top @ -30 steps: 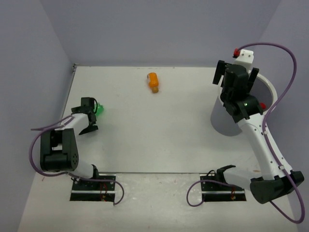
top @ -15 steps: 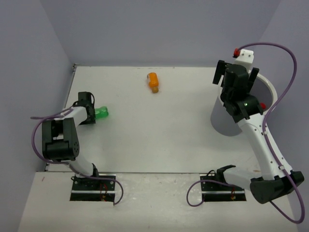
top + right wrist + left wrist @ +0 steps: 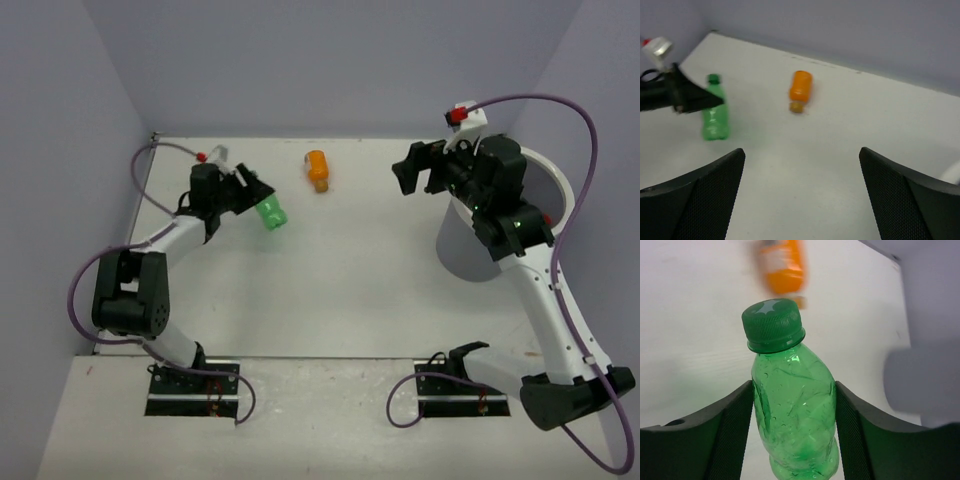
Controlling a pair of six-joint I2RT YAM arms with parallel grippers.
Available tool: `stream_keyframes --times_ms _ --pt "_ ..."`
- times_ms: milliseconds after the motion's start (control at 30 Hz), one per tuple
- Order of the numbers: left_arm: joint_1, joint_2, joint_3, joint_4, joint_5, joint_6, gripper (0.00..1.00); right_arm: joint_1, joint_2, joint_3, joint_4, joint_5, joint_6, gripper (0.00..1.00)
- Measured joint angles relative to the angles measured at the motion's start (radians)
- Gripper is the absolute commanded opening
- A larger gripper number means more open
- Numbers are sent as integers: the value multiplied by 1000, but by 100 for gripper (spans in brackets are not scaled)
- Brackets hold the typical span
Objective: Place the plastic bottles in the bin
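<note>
Two grippers are in view. The left gripper (image 3: 794, 440) is clenched on a green plastic bottle (image 3: 790, 405) with a green cap, one finger pressed to each side of its body, over the left half of the white table (image 3: 340, 290). The right gripper (image 3: 800, 200) is spread wide and holds nothing, just left of the white bin (image 3: 465, 255). A short orange bottle (image 3: 317, 169) lies on its side near the back wall, between the grippers and apart from both.

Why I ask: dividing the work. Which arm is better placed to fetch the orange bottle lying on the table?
Probably right: the right claw is open, empty and faces the orange bottle; the left claw is shut on the green bottle.
</note>
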Motion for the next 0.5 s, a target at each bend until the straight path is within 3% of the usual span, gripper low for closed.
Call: stream_keyframes --times_ms 100,200,333,500 --pt "-179 -31 69 86 152 174 4 16 3 0 3 -263 -10 99" --pt "-315 -125 43 166 258 328 6 44 5 1 4 -424 -23 99" --pt "-451 -233 21 209 336 485 1 73 25 21 0 -538 -37 99" --pt "-521 -259 21 238 359 573 0 114 53 49 -10 -632 -64 99"
